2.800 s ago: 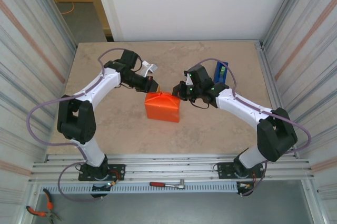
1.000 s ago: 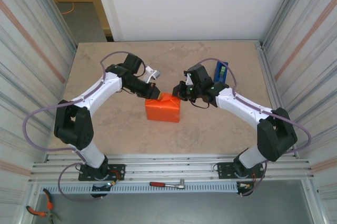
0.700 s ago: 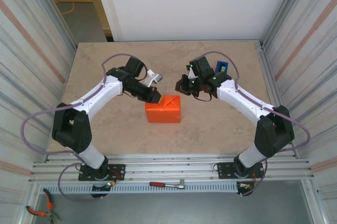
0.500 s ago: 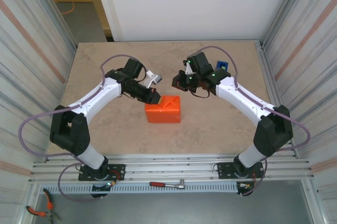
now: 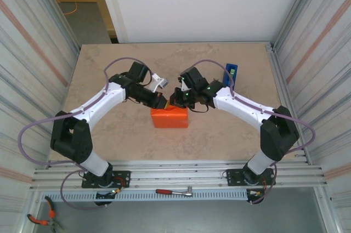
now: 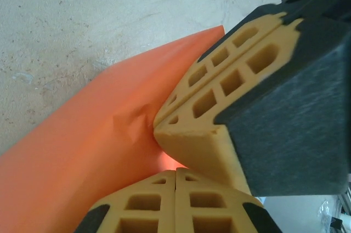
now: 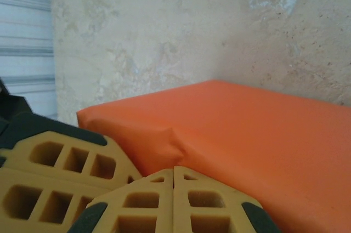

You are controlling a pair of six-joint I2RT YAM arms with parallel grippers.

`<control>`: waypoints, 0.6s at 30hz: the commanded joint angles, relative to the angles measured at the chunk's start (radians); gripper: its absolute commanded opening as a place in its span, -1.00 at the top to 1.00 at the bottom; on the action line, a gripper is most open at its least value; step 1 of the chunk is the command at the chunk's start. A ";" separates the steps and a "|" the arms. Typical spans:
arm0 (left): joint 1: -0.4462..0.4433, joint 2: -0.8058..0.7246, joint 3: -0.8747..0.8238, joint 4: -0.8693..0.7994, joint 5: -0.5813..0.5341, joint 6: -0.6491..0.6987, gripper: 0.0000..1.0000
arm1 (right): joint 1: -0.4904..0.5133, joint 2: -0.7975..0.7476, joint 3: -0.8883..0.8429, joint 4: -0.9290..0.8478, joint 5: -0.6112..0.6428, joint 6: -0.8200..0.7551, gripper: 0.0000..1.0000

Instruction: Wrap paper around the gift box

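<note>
Counter (image 5: 109, 129): the paper (image 5: 170, 118) is folded into an orange parcel at centre, the gift box judged hidden inside, with a blue tape dispenser (image 5: 231, 74) at 2 o'clock of it. Left jaws, reaching from 10 o'clock, and right jaws, from 2 o'clock, are both fully closed, grip nothing, and their tips meet against the paper on the parcel's 12 o'clock edge. Recommendation: hold the flap flat with one set of tips while the other creases along the edge, lightly, as the thin sheet shows a wrinkle beside the tips and could spring open.
</note>
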 commanded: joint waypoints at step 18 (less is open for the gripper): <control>0.180 -0.052 0.070 0.039 0.037 -0.123 1.00 | 0.020 -0.029 -0.104 0.012 0.014 0.005 1.00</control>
